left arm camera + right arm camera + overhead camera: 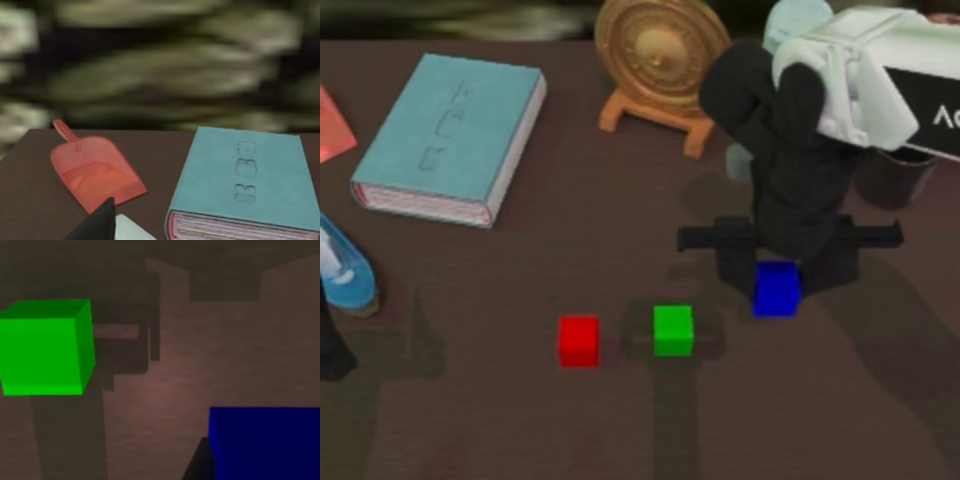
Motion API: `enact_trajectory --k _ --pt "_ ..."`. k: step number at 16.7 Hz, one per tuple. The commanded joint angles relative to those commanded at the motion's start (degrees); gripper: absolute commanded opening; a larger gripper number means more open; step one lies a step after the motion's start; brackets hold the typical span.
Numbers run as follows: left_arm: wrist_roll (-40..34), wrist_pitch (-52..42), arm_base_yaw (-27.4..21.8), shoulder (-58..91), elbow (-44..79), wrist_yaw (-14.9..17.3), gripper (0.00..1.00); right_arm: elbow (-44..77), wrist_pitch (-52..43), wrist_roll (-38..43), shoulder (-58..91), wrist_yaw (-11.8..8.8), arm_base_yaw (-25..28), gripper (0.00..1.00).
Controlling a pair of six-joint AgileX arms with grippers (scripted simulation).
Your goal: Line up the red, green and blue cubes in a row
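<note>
The red cube [578,341] and the green cube [673,330] sit side by side on the dark table, a small gap between them. The blue cube [776,292] is to the right of the green one and slightly farther back. My right gripper [778,272] comes down from above and is shut on it. In the right wrist view the blue cube [265,442] fills the near corner against a dark finger [200,465], with the green cube [45,347] beyond. I cannot tell if the blue cube touches the table. My left gripper [330,350] stays parked at the left edge.
A teal book [450,135] lies at the back left, beside a red dustpan [330,125] and a blue bottle [340,265]. A gold disc on a stand [660,50] stands at the back centre. A dark cup [892,175] is behind the right arm.
</note>
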Motion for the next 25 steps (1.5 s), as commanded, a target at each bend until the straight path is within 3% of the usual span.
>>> enact_trajectory --k 4,11,15,25 --pt "0.00 0.00 0.00 0.00 0.00 0.00 1.00 -0.89 1.12 -0.01 0.57 -0.09 -0.17 0.00" --pt "0.00 0.00 0.00 0.00 0.00 0.00 1.00 -9.12 13.86 0.22 4.57 0.02 0.12 0.00" --pt "0.00 0.00 0.00 0.00 0.00 0.00 1.00 -9.62 14.51 0.24 4.89 0.04 0.17 0.00" --pt "0.00 0.00 0.00 0.00 0.00 0.00 1.00 -9.62 14.51 0.24 4.89 0.04 0.17 0.75"
